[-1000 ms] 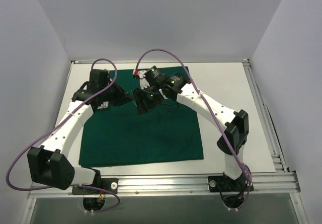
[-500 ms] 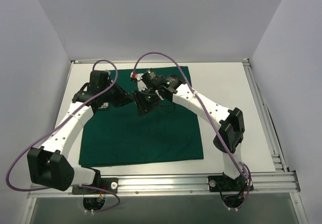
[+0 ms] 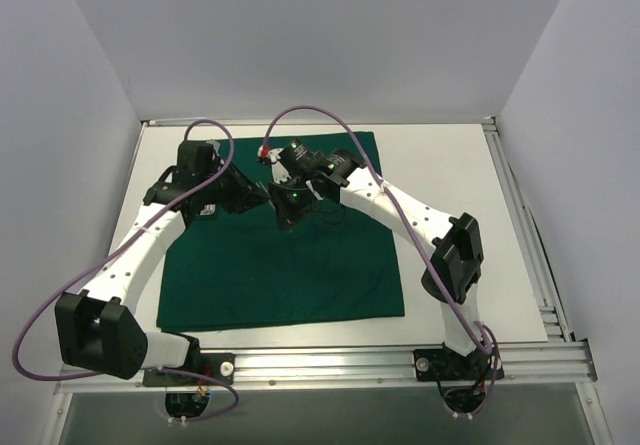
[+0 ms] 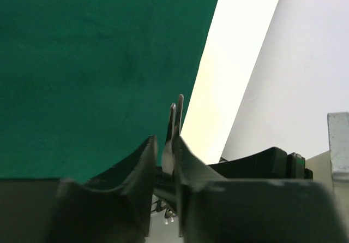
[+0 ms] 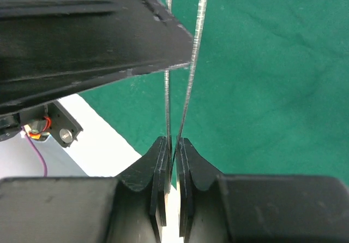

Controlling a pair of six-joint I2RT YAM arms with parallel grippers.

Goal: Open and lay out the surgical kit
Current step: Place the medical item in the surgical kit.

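- well, the right gripper is pinched tight on one end of the tweezers, whose blades run straight out ahead of its fingers.
- the left gripper meets it tip to tip, jaws narrow around the tweezers' middle; i can't tell if they grip.
- the cloth lies spread flat beneath both grippers, on the table.

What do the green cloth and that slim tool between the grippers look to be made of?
The cloth looks like woven fabric: matte dark green with faint soft creases. The tweezers are probably steel: thin, bright prongs with a sheen.
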